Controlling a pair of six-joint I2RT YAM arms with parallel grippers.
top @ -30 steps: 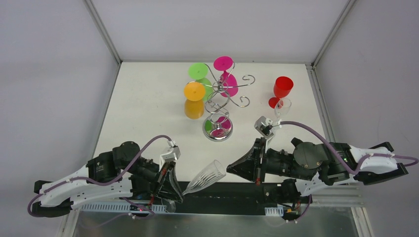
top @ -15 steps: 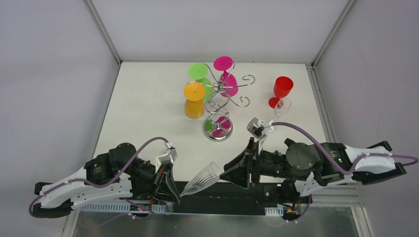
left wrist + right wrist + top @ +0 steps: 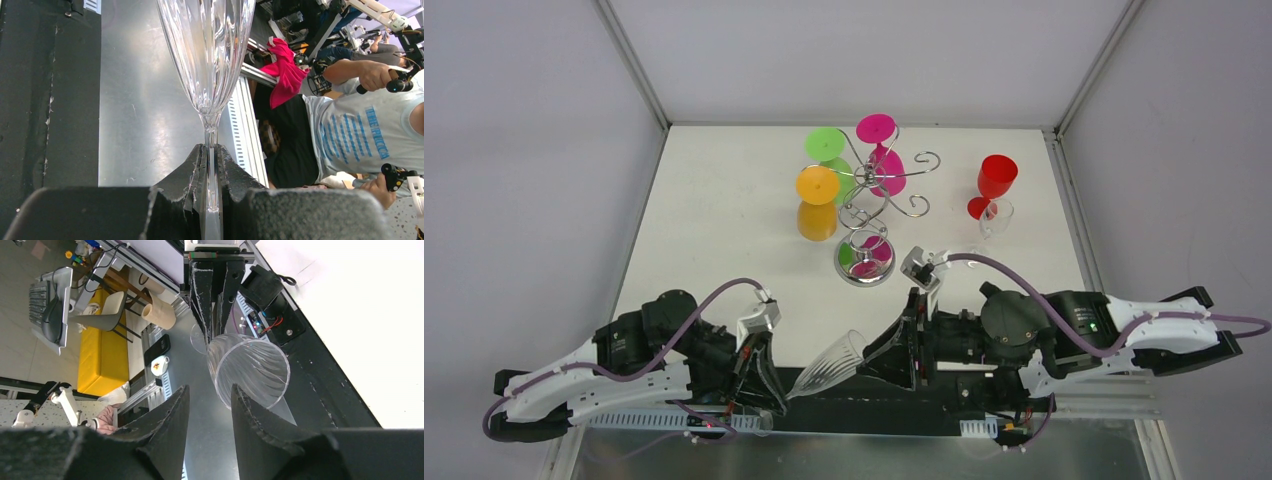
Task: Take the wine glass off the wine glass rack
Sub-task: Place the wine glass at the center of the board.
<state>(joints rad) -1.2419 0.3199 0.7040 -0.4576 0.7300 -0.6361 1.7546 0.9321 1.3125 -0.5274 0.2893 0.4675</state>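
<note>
My left tool is closed tight on the thin stem of the clear fluted wine glass. The glass hangs tilted in the air over the near edge of the white tabletop, well apart from the shiny chrome wire rack. My right tool is open, with its two fingers just at the rim of the glass bowl and not gripping it.

Illumination: bright, even, diffuse, from overhead. Shadows: faint, soft-edged on the white table. Glare: wine glass rack mirrors colours in its base; table blown out white at 2 o'clock in the right wrist view; highlights streak the wine glass. Focus: top view sharp; left gripper slightly soft at 6 o'clock.
</note>
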